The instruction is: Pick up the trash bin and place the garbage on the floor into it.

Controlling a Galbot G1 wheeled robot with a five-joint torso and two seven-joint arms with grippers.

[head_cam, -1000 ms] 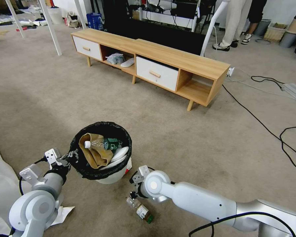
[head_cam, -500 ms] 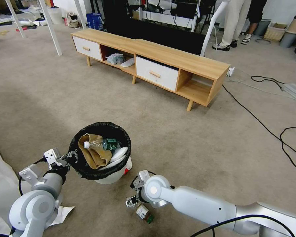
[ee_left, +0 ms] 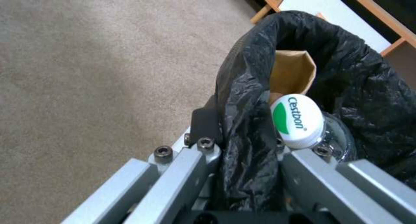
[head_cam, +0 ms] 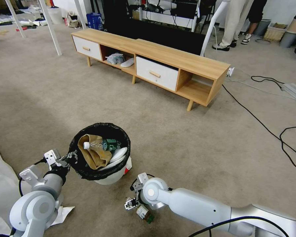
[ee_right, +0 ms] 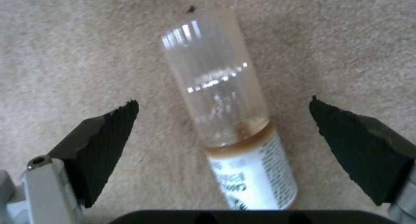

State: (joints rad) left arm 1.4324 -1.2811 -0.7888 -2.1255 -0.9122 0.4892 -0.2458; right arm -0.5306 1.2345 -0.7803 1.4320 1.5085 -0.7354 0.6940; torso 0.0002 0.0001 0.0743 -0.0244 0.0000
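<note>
The trash bin [head_cam: 114, 178] has a pale body and a black bag [ee_left: 247, 87] over its rim. My left gripper [head_cam: 71, 157] is shut on that rim [ee_left: 255, 136] at the bin's left side. Inside lie a brown paper bag [head_cam: 93, 153], a clear bottle [head_cam: 102, 144] with a green-and-white cap [ee_left: 297, 120], and something white. On the carpet floor [head_cam: 187, 148] just right of the bin lies another clear bottle [head_cam: 144, 213] with a white label [ee_right: 253, 181]. My right gripper [head_cam: 131, 203] hangs low over it, open, its black pads [ee_right: 102, 142] on either side of the bottle.
A long wooden bench [head_cam: 174, 59] with white drawers stands across the carpet behind. Black cables [head_cam: 263, 125] run along the floor at the right. White paper [head_cam: 64, 212] lies beside my left arm. A red-white scrap [head_cam: 127, 168] shows at the bin's right side.
My right gripper has dropped lower and come nearer, down to the bottle on the carpet. The left gripper and the bin have hardly moved.
</note>
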